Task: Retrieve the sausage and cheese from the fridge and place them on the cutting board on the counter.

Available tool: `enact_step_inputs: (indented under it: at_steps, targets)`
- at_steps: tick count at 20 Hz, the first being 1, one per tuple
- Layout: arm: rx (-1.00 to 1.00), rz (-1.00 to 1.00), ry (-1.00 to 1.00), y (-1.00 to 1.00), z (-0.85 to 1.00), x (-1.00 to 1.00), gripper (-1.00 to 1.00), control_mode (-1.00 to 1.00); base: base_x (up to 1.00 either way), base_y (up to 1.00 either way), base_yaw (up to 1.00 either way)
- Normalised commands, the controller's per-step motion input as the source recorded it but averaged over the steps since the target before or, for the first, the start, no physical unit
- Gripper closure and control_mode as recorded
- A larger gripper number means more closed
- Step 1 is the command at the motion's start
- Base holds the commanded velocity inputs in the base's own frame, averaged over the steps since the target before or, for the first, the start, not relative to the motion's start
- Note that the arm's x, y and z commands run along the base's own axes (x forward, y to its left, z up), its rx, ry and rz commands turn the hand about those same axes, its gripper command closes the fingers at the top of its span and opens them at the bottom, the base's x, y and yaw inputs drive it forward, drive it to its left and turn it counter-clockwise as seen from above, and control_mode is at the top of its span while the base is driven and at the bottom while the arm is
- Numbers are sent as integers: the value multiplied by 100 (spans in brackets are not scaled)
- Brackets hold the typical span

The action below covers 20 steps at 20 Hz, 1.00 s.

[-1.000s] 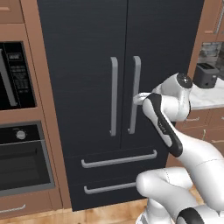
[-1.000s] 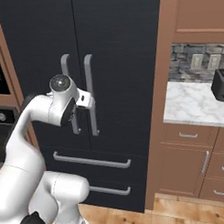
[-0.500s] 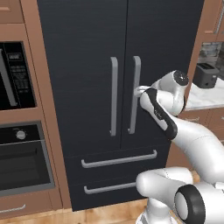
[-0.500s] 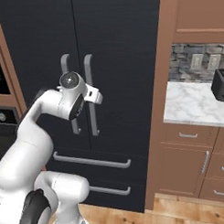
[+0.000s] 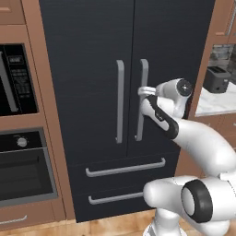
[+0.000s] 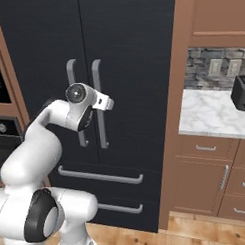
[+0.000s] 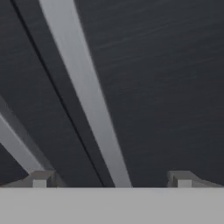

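Note:
The tall black fridge (image 5: 87, 64) (image 6: 137, 59) stands with both doors shut. The sausage and the cheese are hidden behind them. The cutting board is out of view. My gripper (image 5: 143, 91) (image 6: 108, 102) is open, level with the upper half of the right door's grey bar handle (image 5: 141, 120) (image 6: 100, 126) and close up to it. In the hand view that handle (image 7: 87, 109) runs slantwise between my spread fingertips (image 7: 40, 179), and the gripper (image 7: 111, 178) holds nothing. The left door's handle (image 5: 120, 101) (image 7: 13, 140) lies just beside it.
Two fridge drawers with grey bar handles (image 5: 124, 168) sit under the doors. Brown-framed wall ovens (image 5: 18, 138) stand to the left. On the right are brown cabinets (image 6: 211, 181) under a marble worktop (image 6: 214, 119) that carries a dark toaster (image 6: 241, 93).
The arm has stretched forward and carried the open gripper up to the right door's handle. The fridge doors have stayed shut.

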Motion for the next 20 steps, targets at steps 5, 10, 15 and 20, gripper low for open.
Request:
enact_step_inputs:
  at_steps: [5,10,15,20]
  targets:
    - [0,-4,1,0,12,46,-100,-100,0,0,0]
    - [0,0,7,0,0,73,-100,-100,0,0,0]
    - [0,0,3,4,-1,87,-100,-100,0,0,0]
    - [0,0,0,10,-15,86,-100,-100,0,0,0]
